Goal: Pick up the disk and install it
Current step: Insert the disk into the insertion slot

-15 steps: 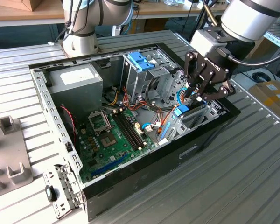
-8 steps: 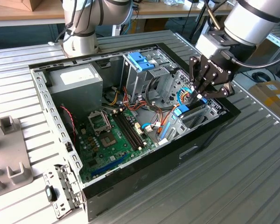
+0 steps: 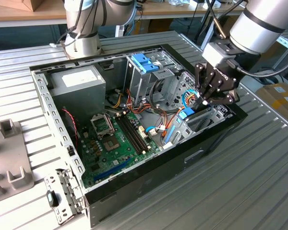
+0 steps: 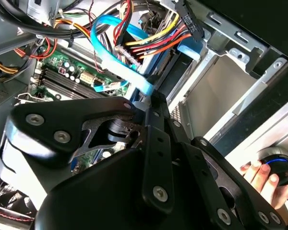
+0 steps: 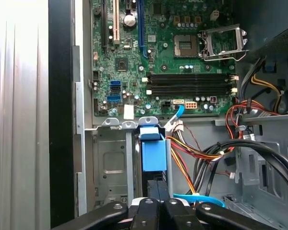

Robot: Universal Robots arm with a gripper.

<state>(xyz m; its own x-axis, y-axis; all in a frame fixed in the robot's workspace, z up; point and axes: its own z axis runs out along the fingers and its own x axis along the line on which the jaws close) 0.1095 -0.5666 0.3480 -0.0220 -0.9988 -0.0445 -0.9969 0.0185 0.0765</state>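
The disk (image 3: 186, 114) stands on edge in the drive bay at the exterior view's right end of the open computer case (image 3: 149, 179). Its light-blue carrier rail (image 5: 152, 151) runs away from the fingers in the first wrist view, and its end (image 4: 189, 50) shows beyond the cables in the second wrist view. My gripper (image 3: 204, 99) hangs just above the rail. Its black fingers (image 5: 152, 191) are pressed together, shut, with their tips at the rail's near end. I see nothing pinched between them.
A deeper-blue latch on a metal cage (image 3: 145, 62) sits at the case's back. Bundled coloured cables (image 5: 206, 155) and a blue ribbon cable (image 4: 116, 52) run beside the bay. The motherboard (image 3: 117, 139) covers part of the case floor. A hand (image 4: 259, 175) holds a small black device outside the case.
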